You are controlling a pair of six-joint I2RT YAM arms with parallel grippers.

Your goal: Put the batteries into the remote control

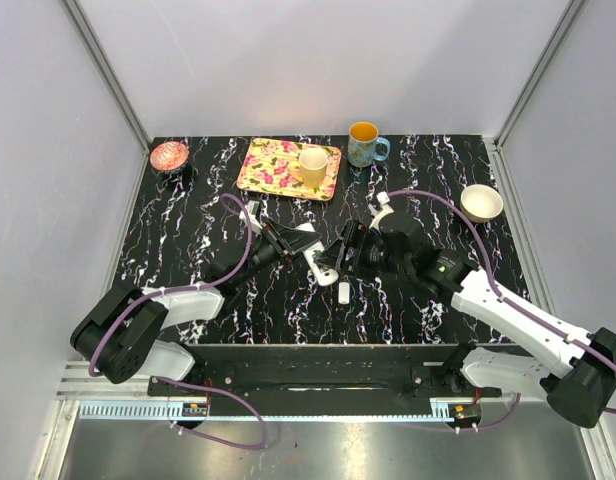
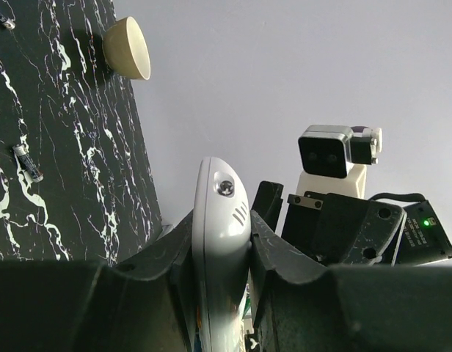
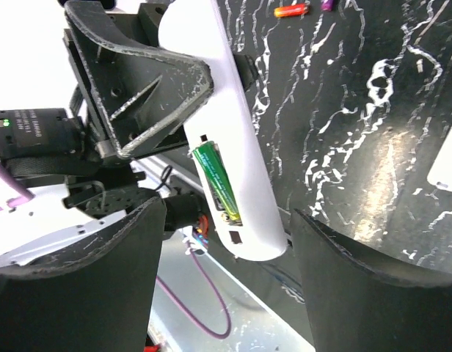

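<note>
At centre, your left gripper (image 2: 221, 253) clamps the slim white plastic remote control (image 2: 220, 213); a metallic green cylindrical battery (image 3: 215, 180) lies set into it, label unreadable. Your right gripper (image 3: 227, 220) faces it, jaws apart.

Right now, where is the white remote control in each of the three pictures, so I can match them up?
Top external: remote control near the picture's centre.
Left wrist: remote control rising from the bottom edge, centre.
Right wrist: remote control slanting down from top centre, green battery in its recess.
Shared landmark: the left gripper clamped on it.
</note>
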